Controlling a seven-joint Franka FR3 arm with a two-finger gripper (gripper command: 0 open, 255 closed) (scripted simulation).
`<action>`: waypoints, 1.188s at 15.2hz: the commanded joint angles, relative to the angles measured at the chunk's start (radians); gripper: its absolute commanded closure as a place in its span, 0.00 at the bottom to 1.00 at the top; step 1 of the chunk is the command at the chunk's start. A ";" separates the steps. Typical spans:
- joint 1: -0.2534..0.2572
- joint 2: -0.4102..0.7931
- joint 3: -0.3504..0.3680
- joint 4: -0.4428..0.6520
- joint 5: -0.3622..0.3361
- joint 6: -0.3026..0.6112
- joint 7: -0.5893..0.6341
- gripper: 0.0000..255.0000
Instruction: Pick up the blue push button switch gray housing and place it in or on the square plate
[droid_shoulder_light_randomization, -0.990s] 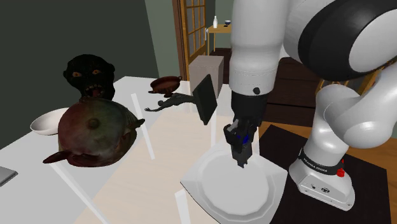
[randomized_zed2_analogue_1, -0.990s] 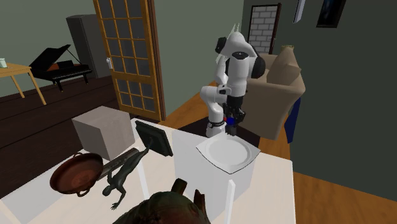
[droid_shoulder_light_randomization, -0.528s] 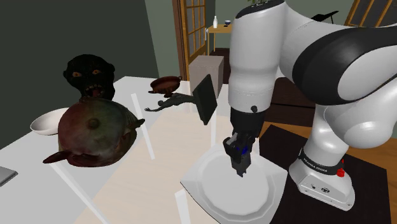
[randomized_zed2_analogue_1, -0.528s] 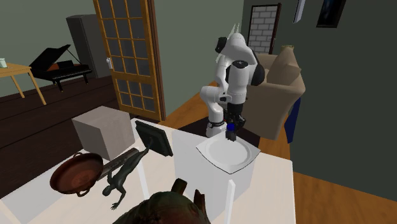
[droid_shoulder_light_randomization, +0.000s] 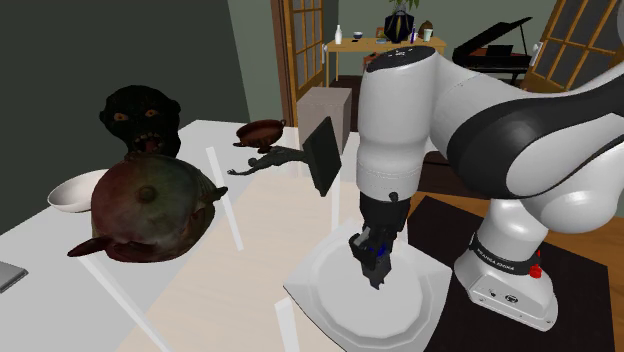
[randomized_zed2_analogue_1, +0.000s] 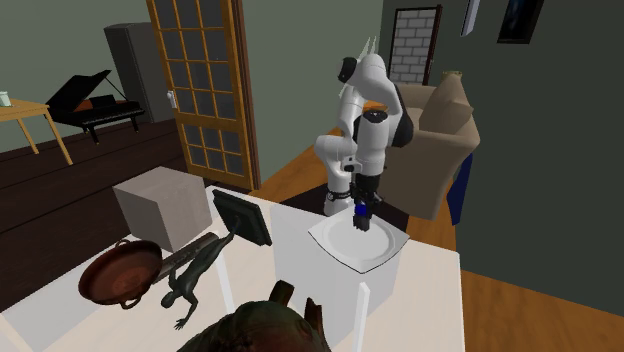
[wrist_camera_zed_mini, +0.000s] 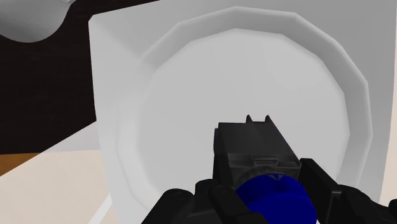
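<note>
The switch (wrist_camera_zed_mini: 253, 154) has a dark housing and a blue round button (wrist_camera_zed_mini: 275, 196). My gripper (wrist_camera_zed_mini: 267, 193) is shut on it, one black finger at each side. In the shoulder view the gripper (droid_shoulder_light_randomization: 369, 266) hangs straight down just above the middle of the white square plate (droid_shoulder_light_randomization: 325, 292), with the blue button (droid_shoulder_light_randomization: 372, 247) showing between the fingers. The second exterior view has the gripper (randomized_zed2_analogue_1: 362, 216) low over the plate (randomized_zed2_analogue_1: 343, 246), at the table corner near the arm's base. The plate's round well (wrist_camera_zed_mini: 242, 76) lies directly under the switch.
A dark upright panel (droid_shoulder_light_randomization: 325, 156), a dark figurine (droid_shoulder_light_randomization: 266, 160), a brown bowl (droid_shoulder_light_randomization: 262, 130) and a grey box (droid_shoulder_light_randomization: 325, 108) stand beyond the plate. A big brown round sculpture (droid_shoulder_light_randomization: 150, 205), a black mask head (droid_shoulder_light_randomization: 140, 115) and a white bowl (droid_shoulder_light_randomization: 68, 193) are at the shoulder view's left.
The arm has bent forward and the gripper, still holding the switch, has come down and moved from the plate's edge to over its middle.
</note>
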 joint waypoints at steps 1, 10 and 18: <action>0.001 0.014 0.011 -0.020 0.007 0.035 0.001 1.00; 0.001 0.018 0.013 -0.025 0.008 0.044 0.001 0.00; -0.002 -0.027 -0.020 0.048 -0.013 -0.074 0.002 0.00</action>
